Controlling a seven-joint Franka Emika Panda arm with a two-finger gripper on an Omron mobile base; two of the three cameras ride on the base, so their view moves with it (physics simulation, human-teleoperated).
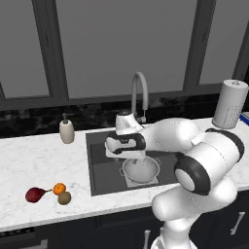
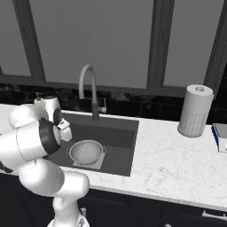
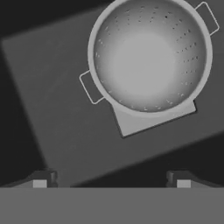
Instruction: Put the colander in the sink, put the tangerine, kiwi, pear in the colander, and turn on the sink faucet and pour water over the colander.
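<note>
The silver colander (image 1: 141, 170) stands upright and empty on the pale panel at the bottom of the dark sink (image 1: 99, 170). My gripper (image 1: 130, 156) hovers just above it, a little to its left, open with nothing between the fingers. In the hand view the colander (image 3: 151, 57) lies ahead of the spread fingertips (image 3: 41, 181), apart from them. On the counter left of the sink lie the maroon pear (image 1: 34, 194), the orange tangerine (image 1: 59, 188) and the olive kiwi (image 1: 64, 197), close together. The gooseneck faucet (image 1: 139, 92) arches over the basin; no water runs from it.
A beige soap dispenser (image 1: 66, 131) stands at the sink's back left corner. A paper towel roll (image 2: 195, 111) stands on the counter to the right, with a blue-edged object (image 2: 220, 136) beyond it. Dark windows run behind the counter.
</note>
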